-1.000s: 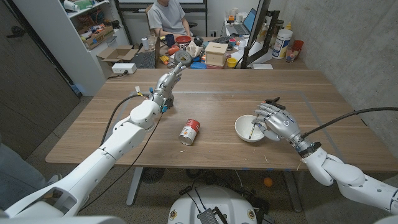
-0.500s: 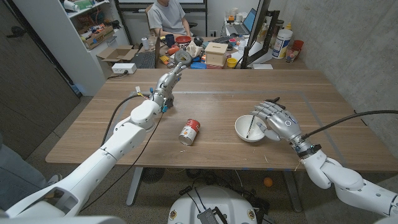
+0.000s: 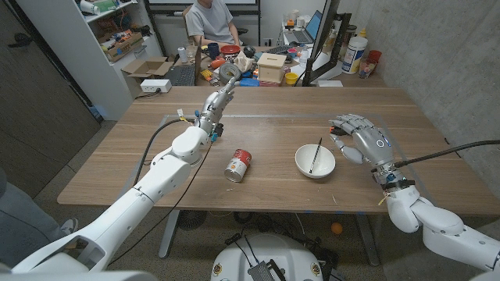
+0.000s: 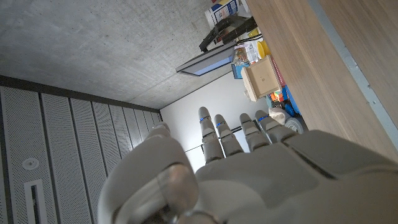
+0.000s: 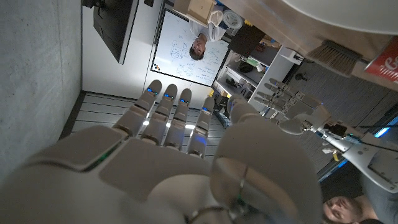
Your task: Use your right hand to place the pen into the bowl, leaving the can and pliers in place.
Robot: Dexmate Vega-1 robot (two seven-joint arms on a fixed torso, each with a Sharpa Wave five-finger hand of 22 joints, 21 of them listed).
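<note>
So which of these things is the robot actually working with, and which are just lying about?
Part of the job:
pen, now lying in the bowl
right hand, open beside the bowl
left hand, raised and moving
can, still in place

Just lying about:
clutter on the desk behind the table
person seated there

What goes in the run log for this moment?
pen: in bowl | right robot hand: open, beside bowl | can: on its side | left robot hand: raised, empty | pliers: hidden

A white bowl [image 3: 315, 161] holds a dark pen [image 3: 315, 156]; the can [image 3: 238, 165] is red and white.
</note>
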